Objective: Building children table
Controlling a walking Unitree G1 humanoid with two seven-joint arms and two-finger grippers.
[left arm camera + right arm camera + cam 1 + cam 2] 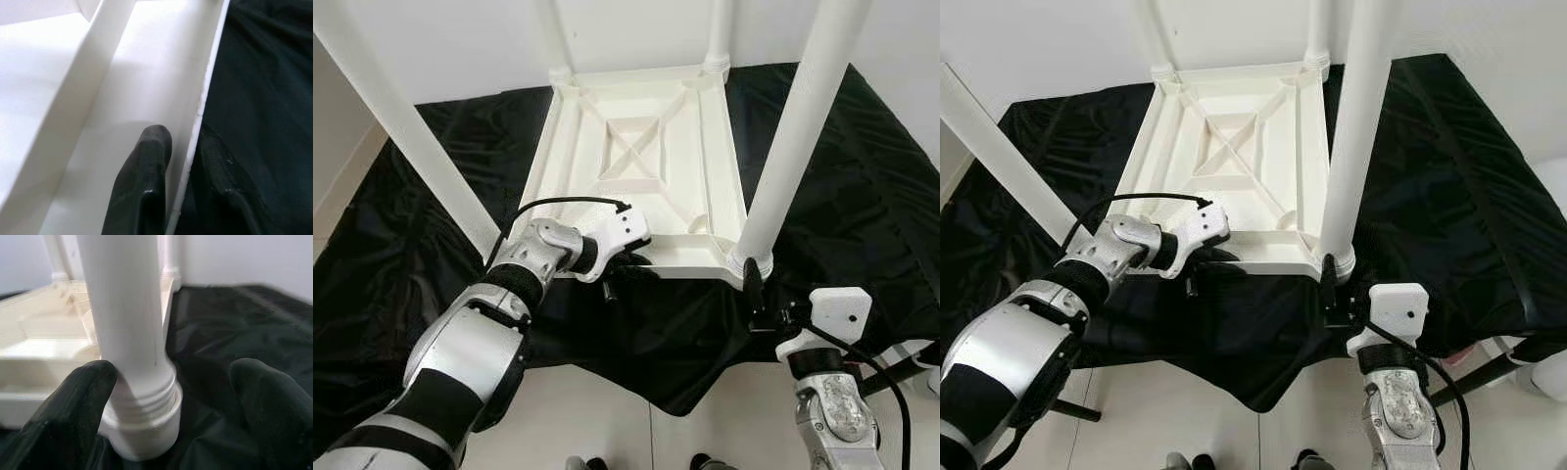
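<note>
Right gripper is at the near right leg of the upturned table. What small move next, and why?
Probably close the right gripper on the near right leg just above its threaded collar. Its fingers are open, one on each side of the leg, while the left gripper pinches the tabletop rim, so a grip would allow twisting the leg into its socket.

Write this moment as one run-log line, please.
left gripper: pinching tabletop rim | right gripper: open around near-right leg base | cloth: beneath
</note>
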